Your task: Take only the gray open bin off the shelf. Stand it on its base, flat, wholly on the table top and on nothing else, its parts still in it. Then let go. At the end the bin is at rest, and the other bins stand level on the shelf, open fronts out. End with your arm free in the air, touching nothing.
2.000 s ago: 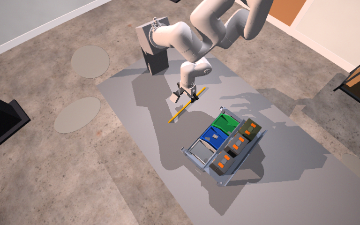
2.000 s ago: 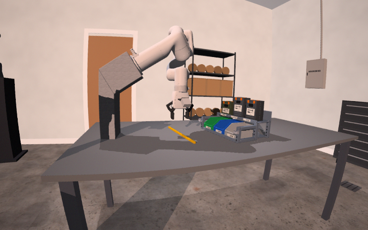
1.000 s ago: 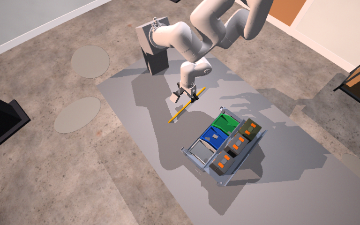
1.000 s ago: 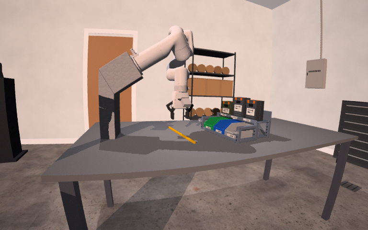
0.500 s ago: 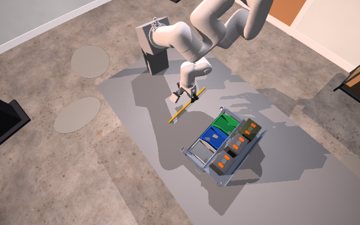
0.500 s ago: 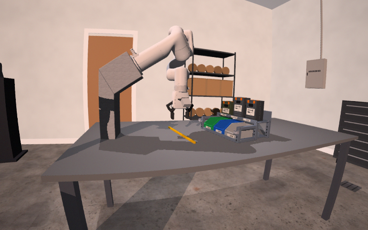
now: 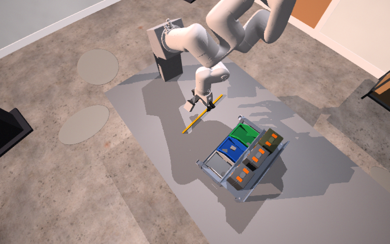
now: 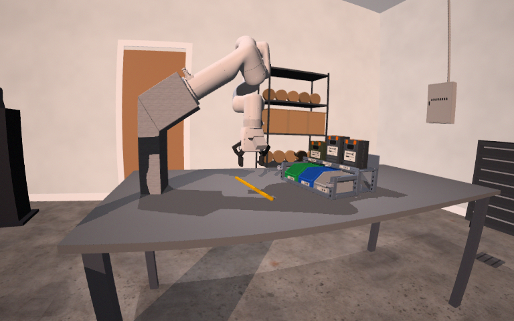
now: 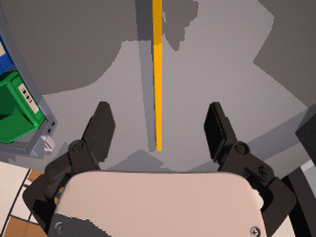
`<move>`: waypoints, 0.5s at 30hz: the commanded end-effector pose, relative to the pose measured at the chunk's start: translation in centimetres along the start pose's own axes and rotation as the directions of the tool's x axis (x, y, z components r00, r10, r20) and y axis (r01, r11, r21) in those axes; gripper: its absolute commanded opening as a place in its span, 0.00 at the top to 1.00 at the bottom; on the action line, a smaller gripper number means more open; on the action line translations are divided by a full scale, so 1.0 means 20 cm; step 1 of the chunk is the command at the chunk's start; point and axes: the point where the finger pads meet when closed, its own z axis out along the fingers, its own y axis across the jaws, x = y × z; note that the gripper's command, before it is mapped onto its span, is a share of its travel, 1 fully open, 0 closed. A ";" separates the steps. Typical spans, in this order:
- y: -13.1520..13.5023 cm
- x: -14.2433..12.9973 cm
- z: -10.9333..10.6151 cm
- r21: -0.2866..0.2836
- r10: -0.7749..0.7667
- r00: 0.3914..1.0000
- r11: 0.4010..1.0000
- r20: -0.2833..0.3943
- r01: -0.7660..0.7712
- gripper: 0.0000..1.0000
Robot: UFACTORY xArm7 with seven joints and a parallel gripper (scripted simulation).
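Gray bin (image 7: 219, 164) (image 8: 328, 179), beside blue bin (image 7: 230, 150) (image 8: 316, 174): likely stiff, slick plastic, parts could shift; pinch a wall, gripper (image 7: 200, 107) (image 8: 251, 162) (image 9: 159, 114) spread, empty.

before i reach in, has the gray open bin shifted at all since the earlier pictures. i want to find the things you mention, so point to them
No. The gray open bin (image 7: 220, 163) (image 8: 328, 180) sits in the same place in the shelf's (image 7: 207, 172) (image 8: 331, 192) lower row, beside the blue bin (image 7: 230, 152) (image 8: 313, 176).
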 end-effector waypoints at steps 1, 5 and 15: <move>0.00 0.00 -0.05 0.000 0.000 1.000 1.000 -0.001 0.000 0.00; -0.02 -0.02 -0.26 0.001 -0.002 1.000 1.000 -0.001 0.002 0.00; -0.02 -0.02 -0.26 0.001 -0.002 1.000 1.000 -0.001 0.002 0.00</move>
